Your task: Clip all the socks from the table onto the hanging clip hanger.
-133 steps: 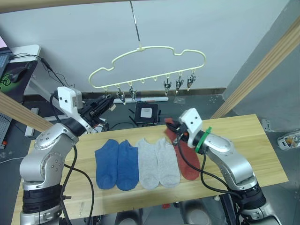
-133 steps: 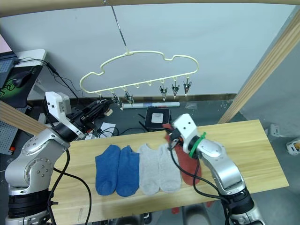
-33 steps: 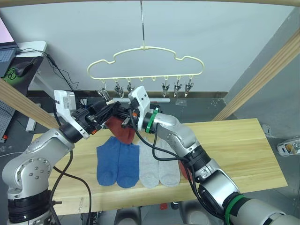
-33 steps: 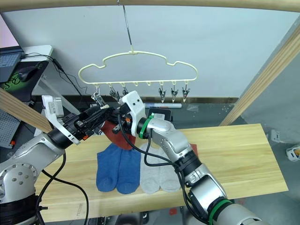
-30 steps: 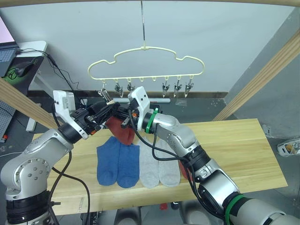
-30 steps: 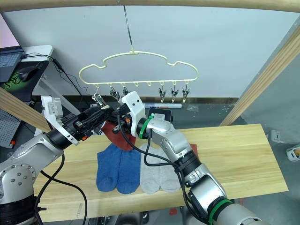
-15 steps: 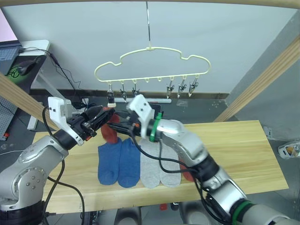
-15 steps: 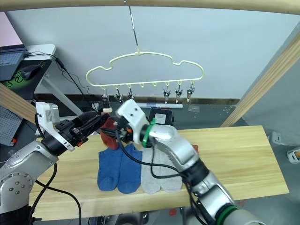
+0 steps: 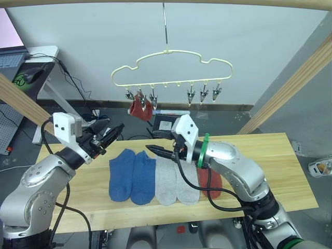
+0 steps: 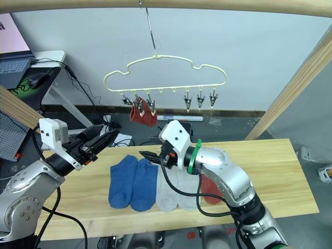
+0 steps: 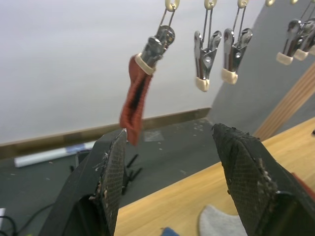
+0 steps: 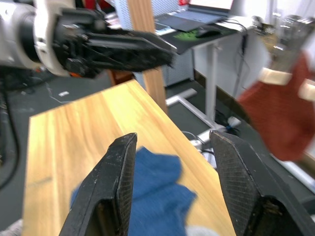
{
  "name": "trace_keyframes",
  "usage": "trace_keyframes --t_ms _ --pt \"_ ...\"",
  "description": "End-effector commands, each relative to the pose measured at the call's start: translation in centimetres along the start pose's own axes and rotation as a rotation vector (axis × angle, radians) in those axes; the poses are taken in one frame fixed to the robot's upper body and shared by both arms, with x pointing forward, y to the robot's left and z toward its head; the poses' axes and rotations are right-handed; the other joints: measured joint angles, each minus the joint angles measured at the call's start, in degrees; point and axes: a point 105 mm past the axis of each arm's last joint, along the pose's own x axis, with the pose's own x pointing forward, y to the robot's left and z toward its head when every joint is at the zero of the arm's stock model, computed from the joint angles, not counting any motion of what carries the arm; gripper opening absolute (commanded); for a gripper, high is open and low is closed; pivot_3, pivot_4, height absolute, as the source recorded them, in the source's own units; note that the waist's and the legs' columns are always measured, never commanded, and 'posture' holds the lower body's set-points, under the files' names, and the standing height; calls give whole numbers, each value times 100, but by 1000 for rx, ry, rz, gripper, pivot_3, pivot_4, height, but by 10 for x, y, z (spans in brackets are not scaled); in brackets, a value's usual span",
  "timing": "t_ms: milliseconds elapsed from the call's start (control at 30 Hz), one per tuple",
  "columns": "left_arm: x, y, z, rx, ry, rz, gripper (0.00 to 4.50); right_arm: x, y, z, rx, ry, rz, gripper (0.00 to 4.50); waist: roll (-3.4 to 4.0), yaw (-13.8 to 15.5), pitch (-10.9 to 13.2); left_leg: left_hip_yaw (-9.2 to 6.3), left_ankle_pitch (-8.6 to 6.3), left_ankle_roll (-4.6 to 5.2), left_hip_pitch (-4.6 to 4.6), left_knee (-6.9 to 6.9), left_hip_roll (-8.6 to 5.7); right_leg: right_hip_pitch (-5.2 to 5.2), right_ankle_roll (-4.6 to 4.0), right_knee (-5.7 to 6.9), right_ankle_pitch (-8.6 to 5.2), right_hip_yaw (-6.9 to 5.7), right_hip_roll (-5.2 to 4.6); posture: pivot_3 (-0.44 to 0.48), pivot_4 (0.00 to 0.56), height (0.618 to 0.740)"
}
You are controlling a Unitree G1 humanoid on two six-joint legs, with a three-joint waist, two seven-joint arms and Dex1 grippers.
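Since the five socks [image 9: 155,176] lying flat on the table [image 9: 270,155] are light, limp fabric, pinch one at its cuff edge; both the left gripper [image 9: 113,133] and right gripper [image 9: 155,150] stand open and empty below the clip hanger [image 9: 171,67], where one red sock [image 9: 140,109] hangs.

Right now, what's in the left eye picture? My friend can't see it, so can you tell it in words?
A rust red sock hangs from a clip on the pale yellow clip hanger. Below, two blue socks, two grey socks and another red sock lie on the wooden table, both grippers empty with open jaws.
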Motion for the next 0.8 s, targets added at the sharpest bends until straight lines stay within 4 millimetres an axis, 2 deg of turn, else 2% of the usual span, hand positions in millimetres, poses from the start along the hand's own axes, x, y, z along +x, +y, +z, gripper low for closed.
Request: trace_keyframes --t_ms 33,267,400,633,800 --pt "4 -7 6 58 -56 16 2998 -20 -2 16 -49 -53 -23 2438 0 8 -1 -1 0 0 0 0 0 0 0 0 0 -1 0 -38 247 740" --pt "14 -18 1 113 -120 55 2998 -60 -21 8 -50 -19 -184 2438 -1 2 -14 -7 0 0 1 -1 0 7 0 -3 0 -9 0 -69 240 740" --pt "24 -23 -1 96 -155 70 2998 -78 -22 3 -47 14 -229 2438 2 -5 -26 -13 1 1 8 1 0 22 0 -7 0 -15 0 -97 238 740" --pt "36 -26 4 144 -215 86 2998 -93 -14 16 -74 -37 -222 2438 6 -73 -39 -21 6 10 30 8 0 54 -1 -5 1 -64 3 -121 241 740" --pt "46 -28 4 185 -264 112 2998 -102 -21 22 -130 -71 -281 2438 8 -135 -45 -21 11 18 28 8 -2 58 -2 -5 1 -70 4 -138 239 740"
